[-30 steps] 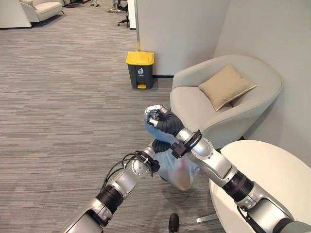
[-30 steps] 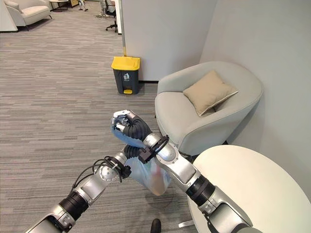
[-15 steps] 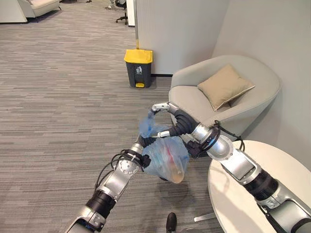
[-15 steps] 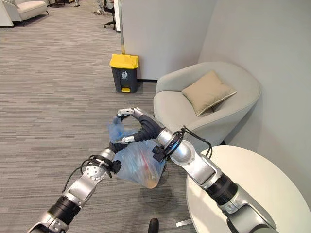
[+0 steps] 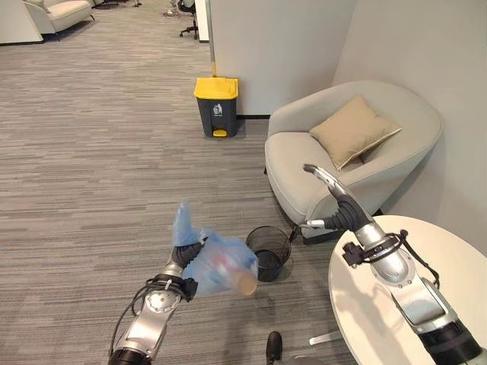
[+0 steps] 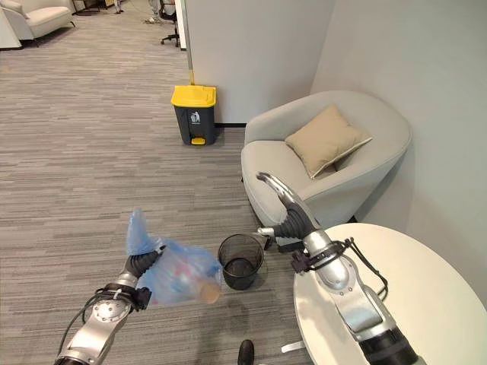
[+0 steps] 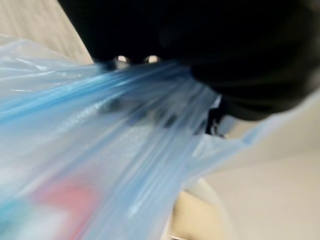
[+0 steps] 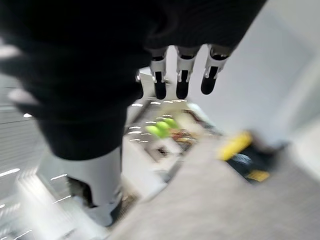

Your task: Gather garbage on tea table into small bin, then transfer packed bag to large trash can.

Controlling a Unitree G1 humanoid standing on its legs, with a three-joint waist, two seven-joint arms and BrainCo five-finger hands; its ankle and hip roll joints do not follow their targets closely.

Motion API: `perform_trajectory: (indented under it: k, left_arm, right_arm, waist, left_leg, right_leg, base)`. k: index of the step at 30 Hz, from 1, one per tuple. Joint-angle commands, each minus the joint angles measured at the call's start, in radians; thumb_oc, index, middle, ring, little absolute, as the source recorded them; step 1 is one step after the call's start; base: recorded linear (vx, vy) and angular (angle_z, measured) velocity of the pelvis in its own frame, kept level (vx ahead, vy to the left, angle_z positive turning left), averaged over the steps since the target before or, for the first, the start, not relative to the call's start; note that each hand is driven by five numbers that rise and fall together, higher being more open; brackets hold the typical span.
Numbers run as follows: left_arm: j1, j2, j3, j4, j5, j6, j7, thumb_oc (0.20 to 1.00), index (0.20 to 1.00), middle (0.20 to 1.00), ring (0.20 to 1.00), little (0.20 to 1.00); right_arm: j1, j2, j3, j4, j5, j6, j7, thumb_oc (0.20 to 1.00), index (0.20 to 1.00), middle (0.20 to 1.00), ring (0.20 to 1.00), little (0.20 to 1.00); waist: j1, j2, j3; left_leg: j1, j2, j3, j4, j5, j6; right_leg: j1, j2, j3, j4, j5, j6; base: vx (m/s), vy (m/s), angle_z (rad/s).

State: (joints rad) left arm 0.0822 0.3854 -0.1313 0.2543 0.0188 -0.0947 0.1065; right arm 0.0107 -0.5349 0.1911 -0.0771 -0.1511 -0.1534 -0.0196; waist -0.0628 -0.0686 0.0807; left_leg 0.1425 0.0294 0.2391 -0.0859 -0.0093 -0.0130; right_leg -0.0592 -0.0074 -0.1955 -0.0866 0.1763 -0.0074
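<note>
One blue bag (image 5: pixel 217 266) hangs pinched in left hand (image 5: pixel 183 257) fingers; right hand (image 5: pixel 329 194) fingers spread.

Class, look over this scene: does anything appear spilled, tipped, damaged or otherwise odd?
Nothing stands out. The left hand grips the filled blue plastic bag by its neck, nothing spilling. The small black mesh bin stands upright on the carpet, as does the yellow-lidded grey trash can. The right hand is open.

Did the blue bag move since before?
Yes. The blue bag, pinched in the left hand, swung to the robot's left, away from the white table, uncovering the small bin.
</note>
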Motion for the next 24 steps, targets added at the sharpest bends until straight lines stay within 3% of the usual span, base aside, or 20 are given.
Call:
perform_trajectory:
  k: [1, 6, 12, 17, 19, 20, 21, 24]
  left_arm:
    - [-0.017, 0.04, 0.042, 0.023, -0.042, -0.05, -0.036, 0.2, 0.2, 0.2, 0.2, 0.2]
    - [0.052, 0.048, 0.116, 0.093, -0.045, -0.037, -0.066, 0.2, 0.2, 0.2, 0.2, 0.2]
    - [0.125, 0.035, 0.175, 0.168, -0.044, -0.022, -0.072, 0.2, 0.2, 0.2, 0.2, 0.2]
    - [0.142, 0.029, 0.206, 0.21, -0.063, -0.012, -0.055, 0.2, 0.2, 0.2, 0.2, 0.2]
    - [0.115, 0.031, 0.208, 0.231, -0.083, -0.015, -0.037, 0.2, 0.2, 0.2, 0.2, 0.2]
    - [0.105, 0.033, 0.206, 0.237, -0.092, -0.013, -0.035, 0.2, 0.2, 0.2, 0.2, 0.2]
    - [0.1, 0.035, 0.202, 0.243, -0.093, -0.011, -0.034, 0.2, 0.2, 0.2, 0.2, 0.2]
    - [0.086, 0.042, 0.183, 0.245, -0.083, -0.007, -0.038, 0.2, 0.2, 0.2, 0.2, 0.2]
  right_arm:
    - [0.035, 0.031, -0.038, 0.088, 0.081, 0.011, 0.019, 1.0, 1.0, 1.0, 1.0, 1.0]
    - [0.099, 0.073, -0.09, 0.292, 0.089, 0.041, 0.018, 1.0, 1.0, 1.0, 1.0, 1.0]
    - [0.131, 0.096, -0.116, 0.391, 0.094, 0.056, 0.009, 1.0, 1.0, 1.0, 1.0, 1.0]
    - [0.127, 0.099, -0.136, 0.407, 0.114, 0.058, -0.007, 1.0, 1.0, 1.0, 1.0, 1.0]
    - [0.115, 0.105, -0.151, 0.428, 0.144, 0.055, -0.032, 1.0, 1.0, 1.0, 1.0, 1.0]
    - [0.125, 0.106, -0.163, 0.438, 0.154, 0.054, -0.045, 1.0, 1.0, 1.0, 1.0, 1.0]
    - [0.129, 0.108, -0.165, 0.445, 0.16, 0.054, -0.051, 1.0, 1.0, 1.0, 1.0, 1.0]
    - [0.135, 0.115, -0.169, 0.459, 0.159, 0.057, -0.061, 1.0, 1.0, 1.0, 1.0, 1.0]
  waist:
    - [-0.004, 0.008, -0.028]
    - [0.0, 0.017, -0.019]
    - [0.015, 0.021, 0.001]
    - [0.032, 0.017, 0.054]
    - [0.048, 0.012, 0.099]
    - [0.042, 0.011, 0.107]
    - [0.035, 0.018, 0.101]
    - [0.013, 0.027, 0.094]
  left_leg:
    - [-0.039, 0.007, -0.024, 0.016, -0.061, -0.011]
    - [-0.047, 0.007, -0.033, 0.025, -0.061, -0.014]
    - [-0.062, 0.01, -0.05, 0.05, -0.066, -0.018]
    - [-0.142, 0.015, -0.079, 0.138, -0.072, -0.029]
    - [-0.243, 0.025, -0.087, 0.241, -0.076, -0.051]
    - [-0.282, 0.052, -0.031, 0.288, -0.079, -0.054]
    - [-0.274, 0.075, 0.002, 0.302, -0.108, -0.058]
    - [-0.249, 0.109, 0.103, 0.271, -0.102, -0.051]
  right_leg:
    - [0.078, -0.085, 0.021, 0.068, -0.197, 0.12]
    - [0.077, -0.086, 0.013, 0.075, -0.205, 0.116]
    - [0.074, -0.086, -0.001, 0.094, -0.222, 0.107]
    - [0.042, -0.095, -0.025, 0.124, -0.235, 0.094]
    - [0.019, -0.118, -0.076, 0.143, -0.242, 0.084]
    - [0.008, -0.138, -0.129, 0.147, -0.243, 0.082]
    - [0.017, -0.139, -0.143, 0.147, -0.26, 0.089]
    - [0.023, -0.152, -0.195, 0.144, -0.254, 0.098]
  base:
    - [0.0, 0.0, 0.0]
    - [0.0, -0.003, -0.01]
    - [-0.01, -0.033, 0.08]
    - [-0.11, -0.048, 0.24]
    - [-0.23, -0.041, 0.63]
    - [-0.13, -0.008, 0.97]
    - [0.0, 0.034, 1.11]
    - [0.05, 0.077, 0.9]
